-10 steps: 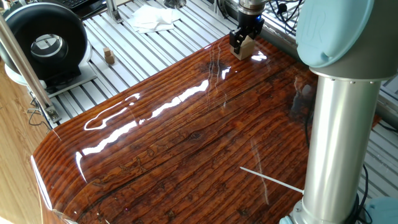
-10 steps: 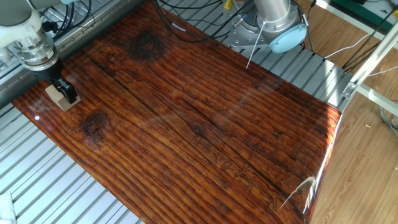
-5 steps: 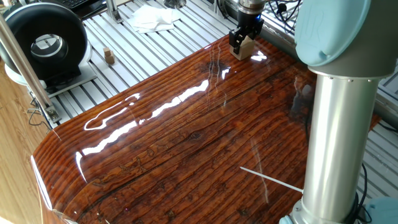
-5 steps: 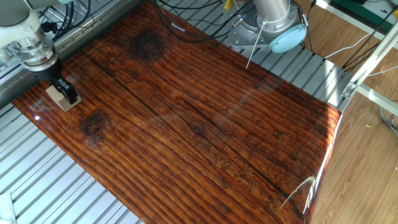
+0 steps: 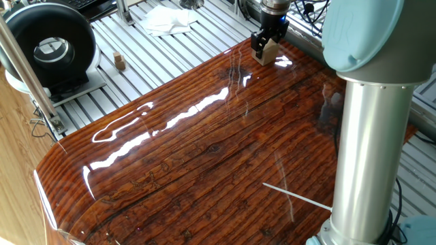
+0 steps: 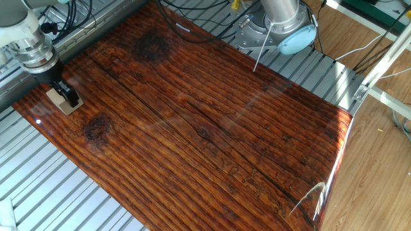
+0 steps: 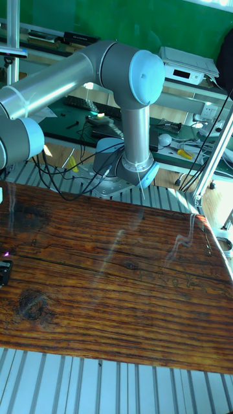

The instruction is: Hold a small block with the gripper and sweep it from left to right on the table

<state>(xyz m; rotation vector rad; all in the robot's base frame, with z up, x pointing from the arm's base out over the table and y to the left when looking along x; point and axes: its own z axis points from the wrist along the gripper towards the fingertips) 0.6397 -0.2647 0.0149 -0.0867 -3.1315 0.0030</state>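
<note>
The small block (image 5: 268, 52) sits on the table (image 5: 204, 156) close to one corner, and the black fingers (image 6: 72, 98) are clamped on its two sides. The gripper (image 5: 265, 46) stands upright over it, with the silver wrist above. In the other fixed view the small block (image 6: 61, 100) rests flat on the glossy wood, near the edge where the slatted aluminium surface (image 6: 38, 186) begins. A tiny brown wooden piece (image 5: 119, 62) lies well apart on the slats, beside a round black device (image 5: 49, 47).
</note>
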